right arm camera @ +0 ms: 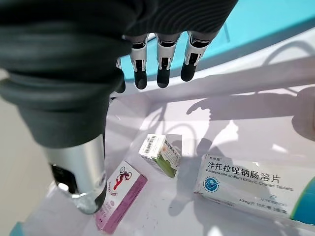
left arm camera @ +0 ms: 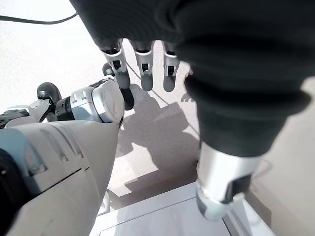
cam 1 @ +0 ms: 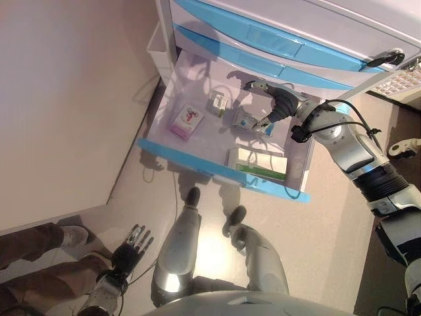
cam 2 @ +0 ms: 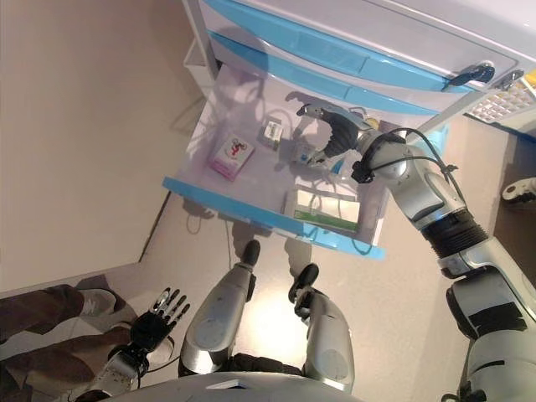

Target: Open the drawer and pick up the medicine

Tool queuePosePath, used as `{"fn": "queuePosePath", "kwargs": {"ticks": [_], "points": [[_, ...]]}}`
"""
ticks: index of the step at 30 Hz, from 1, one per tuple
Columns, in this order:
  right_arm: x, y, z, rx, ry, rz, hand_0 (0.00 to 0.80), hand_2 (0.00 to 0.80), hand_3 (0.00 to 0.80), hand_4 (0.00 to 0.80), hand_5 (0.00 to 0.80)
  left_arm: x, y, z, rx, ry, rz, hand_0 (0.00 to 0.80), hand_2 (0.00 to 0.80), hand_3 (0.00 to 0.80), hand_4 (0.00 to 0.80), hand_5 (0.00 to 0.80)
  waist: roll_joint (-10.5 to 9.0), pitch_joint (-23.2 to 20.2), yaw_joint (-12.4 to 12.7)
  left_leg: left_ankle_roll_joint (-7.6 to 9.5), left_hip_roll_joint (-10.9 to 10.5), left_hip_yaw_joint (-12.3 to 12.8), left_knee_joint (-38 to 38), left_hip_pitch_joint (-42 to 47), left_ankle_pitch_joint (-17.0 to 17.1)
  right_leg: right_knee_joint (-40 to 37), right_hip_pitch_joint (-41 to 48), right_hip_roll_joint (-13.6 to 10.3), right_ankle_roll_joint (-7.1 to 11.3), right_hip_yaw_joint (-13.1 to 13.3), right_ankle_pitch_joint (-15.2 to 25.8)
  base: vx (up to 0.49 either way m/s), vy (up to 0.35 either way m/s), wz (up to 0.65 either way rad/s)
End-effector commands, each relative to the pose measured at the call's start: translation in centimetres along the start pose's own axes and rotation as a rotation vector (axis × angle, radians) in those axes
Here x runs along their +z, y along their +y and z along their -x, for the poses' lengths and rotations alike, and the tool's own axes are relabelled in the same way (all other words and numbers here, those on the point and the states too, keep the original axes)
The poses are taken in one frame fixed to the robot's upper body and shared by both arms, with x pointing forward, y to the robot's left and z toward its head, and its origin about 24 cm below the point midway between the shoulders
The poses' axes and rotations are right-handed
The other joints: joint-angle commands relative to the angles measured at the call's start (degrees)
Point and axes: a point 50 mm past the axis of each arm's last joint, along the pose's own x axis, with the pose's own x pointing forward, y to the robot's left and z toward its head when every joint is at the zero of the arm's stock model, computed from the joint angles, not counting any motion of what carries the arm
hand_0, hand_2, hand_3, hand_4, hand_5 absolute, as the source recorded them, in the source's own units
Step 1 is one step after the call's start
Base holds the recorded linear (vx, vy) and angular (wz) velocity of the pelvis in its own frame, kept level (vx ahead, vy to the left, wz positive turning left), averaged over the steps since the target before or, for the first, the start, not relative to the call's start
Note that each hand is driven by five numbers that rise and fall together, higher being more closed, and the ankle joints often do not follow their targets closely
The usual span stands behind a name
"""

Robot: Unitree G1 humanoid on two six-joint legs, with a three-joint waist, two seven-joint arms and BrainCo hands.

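From the left eye view, the drawer (cam 1: pixel 197 153) with its blue front is already pulled well out of the cabinet (cam 1: pixel 316 39), so the opening step looks done. Four medicine boxes lie on its pale floor: a pink box (cam 1: pixel 186 122) towards the robot's left, a small green-and-white box (cam 1: pixel 219 103) further back, a blue-and-white box (cam 1: pixel 250 123) in the middle, and a long green-striped box (cam 1: pixel 258 164) by the front edge. The right hand (cam 1: pixel 276 105) hangs just over the blue-and-white box, its fingers relaxed and holding nothing. The left hand (cam 1: pixel 131 245) hangs low over the floor, well apart from the drawer, fingers spread. A person's legs (cam 1: pixel 39 253) show beside it.

The right eye view gives the same layout; the right hand (cam 2: pixel 333 130) sits above the middle of the drawer, not touching any box that I can make out.

The left wrist view shows the left hand's fingers (left arm camera: pixel 142 73) straight and empty over bare floor.

In the right wrist view the fingers (right arm camera: pixel 164 73) are straight and side by side, thumb apart, with all the medicine lying free below: the blue-and-white box (right arm camera: pixel 248 184) nearest, the small box (right arm camera: pixel 160 153) and the pink box (right arm camera: pixel 118 194) beyond.

I'd judge the pick-up has just begun. Next the hand needs to drop onto one box, probably the blue-and-white one, and close fingers and thumb across its narrow sides.
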Motion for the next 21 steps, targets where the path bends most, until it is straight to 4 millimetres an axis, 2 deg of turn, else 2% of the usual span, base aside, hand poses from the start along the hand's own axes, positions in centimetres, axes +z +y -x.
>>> {"fn": "queuePosePath", "kwargs": {"ticks": [1,6,12,21], "points": [[2.4,-2.8,-1.0,-0.102,-0.089,0.114,0.0,0.0,0.0,0.0,0.0,-1.1,0.7,1.0,0.004,0.072,-0.05,0.0,0.0,0.0,0.0,0.0,1.44,-1.3,1.4,0.84,-1.8,1.5,-4.0,1.3,-2.4,7.5,1.2,-0.6,2.43,2.1,-5.3,0.011,0.03,0.05],[3.2,-3.7,-1.9,-0.159,-0.087,0.196,0.0,0.0,0.0,0.0,0.0,-1.3,0.6,1.0,0.005,0.083,-0.062,0.0,0.0,0.0,0.0,0.0,1.89,-1.0,2.2,0.9,-2.0,1.2,-3.6,0.7,-2.3,7.9,0.7,-1.0,2.46,1.6,-5.4,0.01,0.023,0.03],[4.6,-5.0,-2.4,-0.265,-0.112,0.376,0.0,0.0,0.0,0.0,0.0,-1.7,0.5,1.0,0.01,0.088,-0.059,0.0,0.0,0.0,0.0,0.0,2.56,-1.0,3.1,1.01,-2.3,0.6,-2.9,-0.5,-2.4,8.6,-0.2,-1.4,2.33,1.3,-5.9,0.009,0.027,0.02],[5.6,-5.2,-2.7,-0.263,-0.117,0.441,0.0,0.0,0.0,0.0,0.0,-2.1,0.7,1.4,0.004,0.091,-0.049,0.0,0.0,0.0,0.0,0.0,3.22,-1.0,3.9,1.13,-2.7,0.2,-2.2,-2.1,-2.3,9.8,-1.9,-1.7,2.22,1.0,-6.2,0.004,0.029,0.05]]}}
